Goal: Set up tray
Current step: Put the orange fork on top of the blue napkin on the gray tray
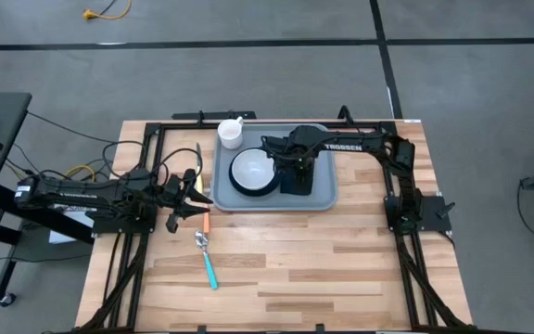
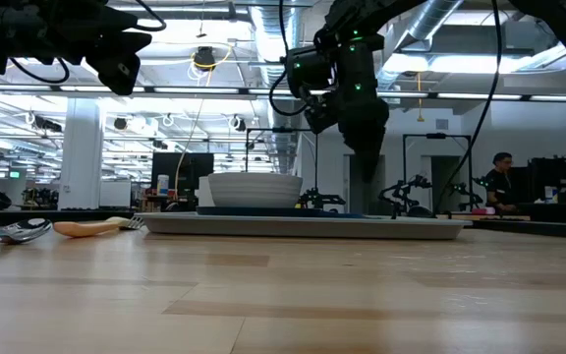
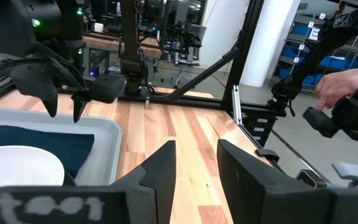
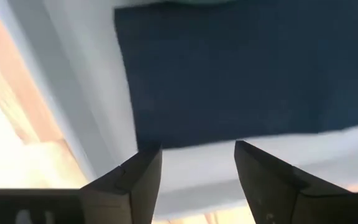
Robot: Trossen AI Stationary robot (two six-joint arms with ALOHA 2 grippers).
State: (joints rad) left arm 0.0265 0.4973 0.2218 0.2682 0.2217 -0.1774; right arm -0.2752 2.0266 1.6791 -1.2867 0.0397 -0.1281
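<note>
The grey-blue tray (image 1: pixel 323 190) lies at the table's far middle. On it a white bowl (image 1: pixel 251 169) sits on a dark round plate (image 1: pixel 239 188), with a navy napkin (image 1: pixel 297 181) lying flat to their right. My right gripper (image 1: pixel 290 165) hangs open over the napkin (image 4: pixel 247 68), well above the tray (image 2: pixel 312 226) in the low view. My left gripper (image 1: pixel 196 190) is open and hovers off the tray's left near corner (image 3: pixel 107 134). A white mug (image 1: pixel 231 133) stands at the tray's far left corner.
An orange-handled utensil (image 1: pixel 206 221) and a teal-handled spoon (image 1: pixel 209 263) lie on the wood near the left gripper, toward the near edge. Bare wood stretches over the table's near half. A person (image 2: pixel 499 182) works in the room beyond, and a hand (image 3: pixel 344 81) shows there.
</note>
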